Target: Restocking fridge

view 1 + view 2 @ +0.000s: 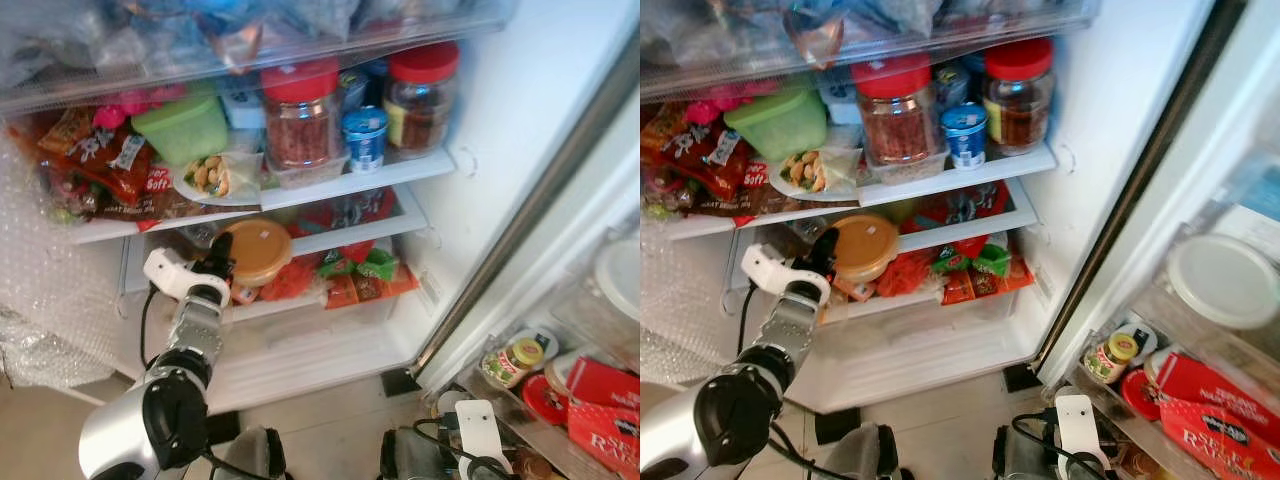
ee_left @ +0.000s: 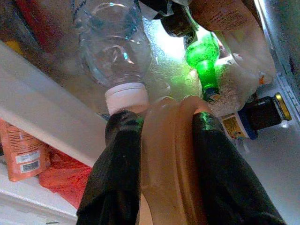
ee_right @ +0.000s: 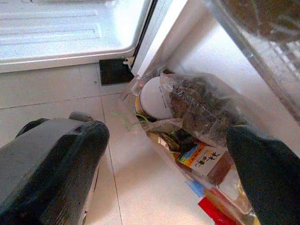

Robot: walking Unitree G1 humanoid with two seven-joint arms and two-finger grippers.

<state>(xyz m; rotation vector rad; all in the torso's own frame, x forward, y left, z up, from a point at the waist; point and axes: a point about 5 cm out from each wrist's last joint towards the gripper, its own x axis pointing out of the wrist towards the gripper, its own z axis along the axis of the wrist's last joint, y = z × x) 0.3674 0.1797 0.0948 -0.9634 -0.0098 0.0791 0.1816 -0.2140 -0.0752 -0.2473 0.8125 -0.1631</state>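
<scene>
The fridge stands open before me. My left gripper [image 1: 222, 262] is shut on a round tan container with a tan lid [image 1: 258, 252], held tilted, lid up, at the front of the middle shelf [image 1: 345, 235]. In the left wrist view both black fingers [image 2: 117, 173] clamp the container's rim [image 2: 168, 159], just in front of a clear plastic bottle [image 2: 115, 47] and a green bottle [image 2: 204, 56]. My right gripper [image 3: 164, 154] hangs low and open over the tiled floor, above a plastic bag of groceries [image 3: 197, 112].
The upper shelf carries two red-lidded jars [image 1: 300, 110] [image 1: 422, 95], a green tub [image 1: 185, 125], a blue cup [image 1: 365, 135] and snack packets. The open door's racks at the right hold a small jar [image 1: 515, 360] and a red box [image 1: 605, 400]. Bubble wrap [image 1: 40, 270] hangs at the left.
</scene>
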